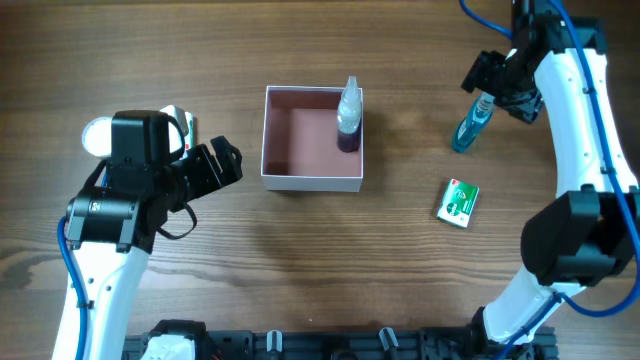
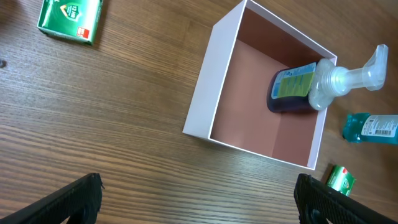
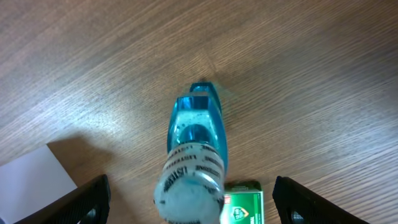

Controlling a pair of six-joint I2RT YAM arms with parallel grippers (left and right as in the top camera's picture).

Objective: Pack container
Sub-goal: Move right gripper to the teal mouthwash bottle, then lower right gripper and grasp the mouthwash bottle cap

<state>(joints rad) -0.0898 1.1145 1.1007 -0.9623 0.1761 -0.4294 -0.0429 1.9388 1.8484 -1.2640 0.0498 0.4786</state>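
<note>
**Two end effectors spread wide, one bottle already in the box**

The container (image 1: 312, 140) sits on the wooden surface (image 1: 330, 260) just left of the overhead frame's centre, its white walls square around a pinkish-brown floor. A pump bottle (image 1: 348, 113) with dark purple liquid and a clear top stands in its upper right corner, against the right wall; the left wrist view shows the same bottle (image 2: 301, 87) leaning in the far corner of the box (image 2: 217, 87).

The left end effector (image 1: 222, 165) is at the left of the overhead frame, pointing toward the container, released and holding nothing, its dark fingers (image 2: 78, 196) wide apart at the bottom of its wrist view. Behind that arm, at the upper left, a small round white-lidded jar (image 1: 97, 135) shows partly.

The right end effector (image 1: 495, 85) hangs at the upper right over a blue bottle (image 1: 470, 125) standing on the surface. In the right wrist view the blue bottle (image 3: 196, 155) stands between the spread fingers (image 3: 81, 202), clear of both. It is released, not grasping.

A green packet (image 1: 458, 203) lies on the surface at right of centre, below the blue bottle.
</note>
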